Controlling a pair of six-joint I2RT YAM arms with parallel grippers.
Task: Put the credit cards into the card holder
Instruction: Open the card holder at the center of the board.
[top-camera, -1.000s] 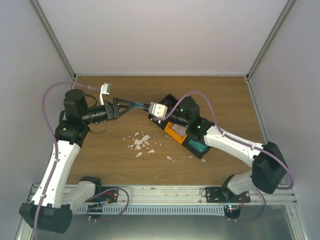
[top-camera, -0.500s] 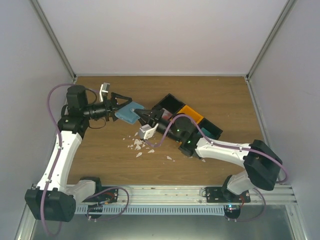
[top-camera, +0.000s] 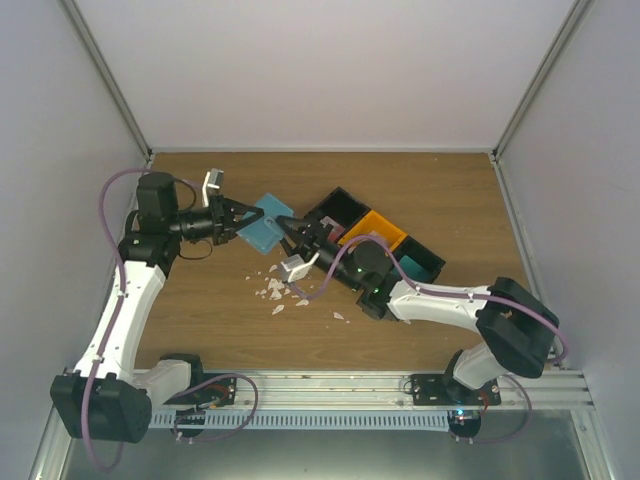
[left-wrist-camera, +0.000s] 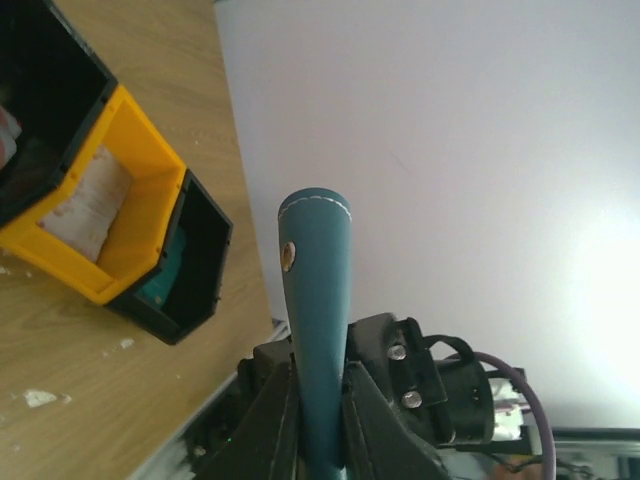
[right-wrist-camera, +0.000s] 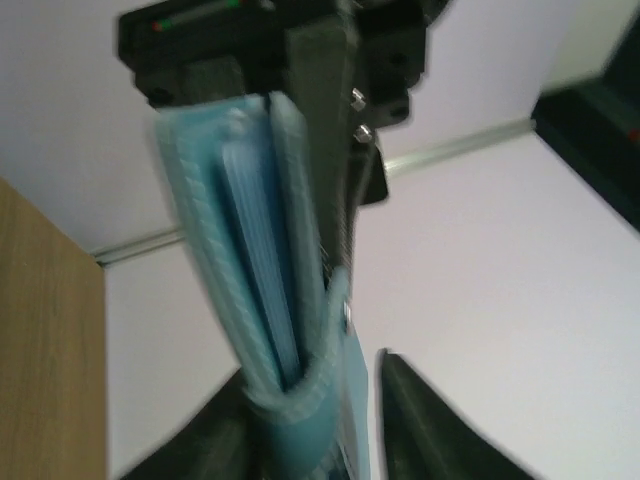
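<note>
The teal-blue card holder (top-camera: 263, 223) hangs folded above the table between both arms. My left gripper (top-camera: 243, 215) is shut on its left edge; in the left wrist view the holder (left-wrist-camera: 315, 290) stands edge-on, pinched by that gripper (left-wrist-camera: 320, 410). My right gripper (top-camera: 284, 226) is at the holder's right edge. Its jaws (right-wrist-camera: 315, 395) straddle the blurred holder (right-wrist-camera: 250, 270), with a gap showing beside the right finger (right-wrist-camera: 420, 420). A pinkish-white credit card (left-wrist-camera: 88, 205) lies in the orange bin (top-camera: 383, 227).
Three bins stand in a row: a black one (top-camera: 335, 208), the orange one, and a black one (top-camera: 420, 263) holding a green-teal block (left-wrist-camera: 165, 272). White scraps (top-camera: 280, 285) litter the wood. White walls enclose the table.
The left gripper has closed on the card holder and the right gripper's jaws have parted from it. The right arm has turned its gripper, uncovering more of the bins.
</note>
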